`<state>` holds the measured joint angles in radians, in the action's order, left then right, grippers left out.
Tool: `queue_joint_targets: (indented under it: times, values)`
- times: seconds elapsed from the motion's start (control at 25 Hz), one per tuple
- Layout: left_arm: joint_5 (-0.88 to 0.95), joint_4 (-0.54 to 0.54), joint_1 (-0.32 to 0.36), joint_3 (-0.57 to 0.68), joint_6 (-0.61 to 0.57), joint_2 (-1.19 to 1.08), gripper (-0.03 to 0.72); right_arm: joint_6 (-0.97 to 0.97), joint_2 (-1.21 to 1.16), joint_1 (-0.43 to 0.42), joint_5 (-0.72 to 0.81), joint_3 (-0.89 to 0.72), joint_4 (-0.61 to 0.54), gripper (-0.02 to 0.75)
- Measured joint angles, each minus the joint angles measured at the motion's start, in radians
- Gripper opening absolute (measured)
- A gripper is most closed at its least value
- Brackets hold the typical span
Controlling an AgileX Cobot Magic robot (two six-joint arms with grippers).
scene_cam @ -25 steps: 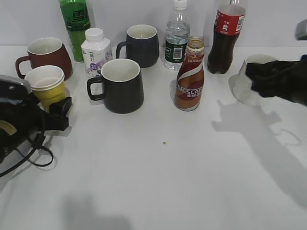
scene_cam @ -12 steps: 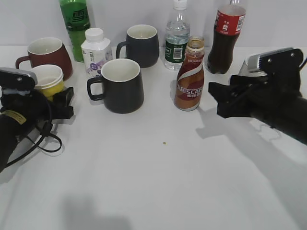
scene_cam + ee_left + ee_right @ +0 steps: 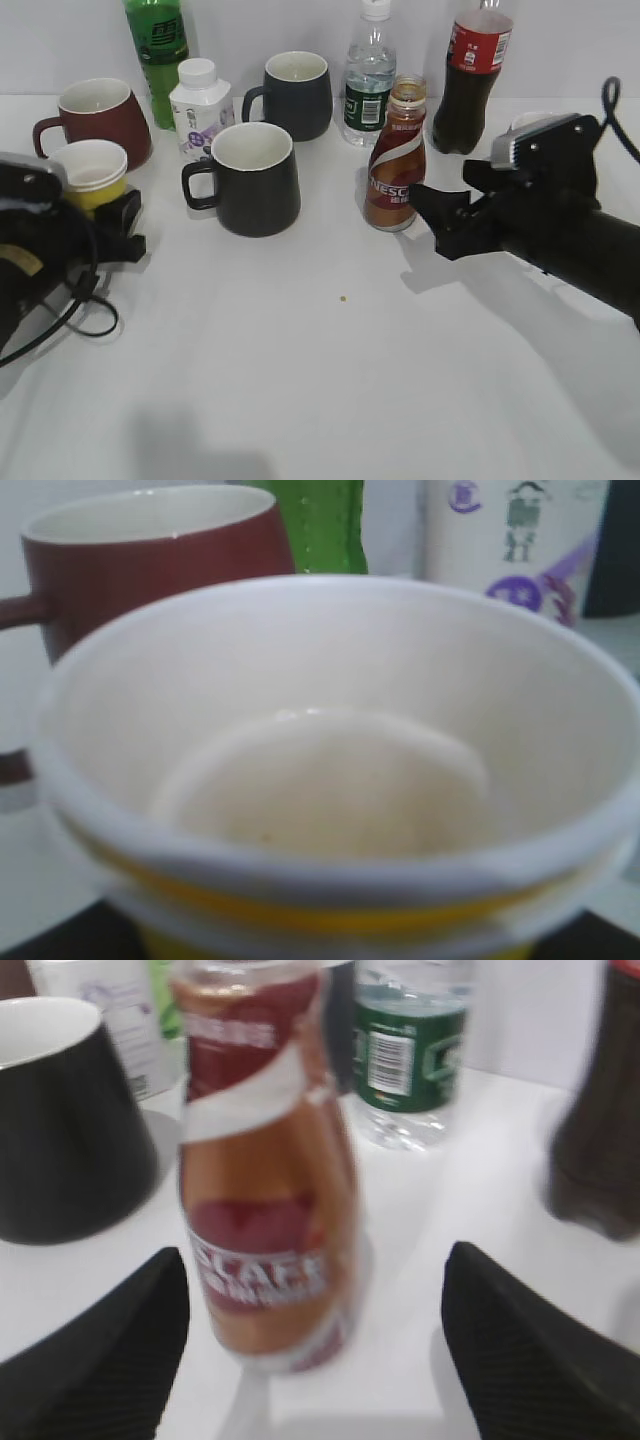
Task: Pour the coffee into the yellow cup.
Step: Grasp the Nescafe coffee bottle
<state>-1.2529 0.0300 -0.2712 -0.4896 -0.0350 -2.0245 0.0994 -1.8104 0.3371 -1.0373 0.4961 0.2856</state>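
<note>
The coffee bottle [image 3: 396, 155] stands upright in the upper middle of the exterior view, uncapped as far as can be judged, and is approached from the right by the right gripper [image 3: 432, 218], whose jaws are spread wide; in the right wrist view the coffee bottle [image 3: 262, 1175] is seen nearer the left jaw than the right, not yet touched. The yellow cup [image 3: 92, 176] sits at the left edge, empty, with the left gripper [image 3: 122, 232] close against it; it is gripped between the jaws. An off-centre closure could nudge the bottle and tip it, and coffee could be spilled through the open neck. The water bottle [image 3: 368, 82] and the cola bottle [image 3: 470, 76] stand just behind, so an overshoot could knock them. Between bottle and cup the black mug [image 3: 250, 177] stands on the surface [image 3: 330, 380], and the red mug [image 3: 95, 118] and milk bottle [image 3: 199, 106] crowd the cup.
</note>
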Motion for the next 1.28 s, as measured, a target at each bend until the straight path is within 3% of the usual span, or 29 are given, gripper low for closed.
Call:
queue_joint_targets:
  times: [0.2, 0.4, 0.72, 0.96, 1.08, 1.28]
  values:
    - [0.004, -0.103, 0.001, 0.078, 0.0, 0.053, 0.421, 0.0, -0.037, 0.0, -0.001, 0.07, 0.055, 0.59]
    - [0.034, -0.333, 0.001, 0.102, 0.009, 0.093, 0.421, 0.014, -0.093, 0.0, -0.001, 0.154, 0.129, 0.59]
    - [0.04, -0.59, -0.004, 0.102, 0.101, 0.104, 0.42, 0.05, -0.195, 0.001, 0.022, 0.279, 0.167, 0.59]
    - [0.042, -0.623, -0.093, 0.072, 0.109, 0.105, 0.419, 0.084, -0.264, 0.001, 0.039, 0.333, 0.175, 0.579]
    - [0.042, -0.624, -0.144, 0.049, 0.109, 0.105, 0.419, 0.094, -0.272, 0.001, 0.038, 0.337, 0.177, 0.497]
    - [0.043, -0.622, -0.188, 0.022, 0.122, 0.105, 0.419, 0.096, -0.272, 0.001, 0.038, 0.339, 0.177, 0.501]
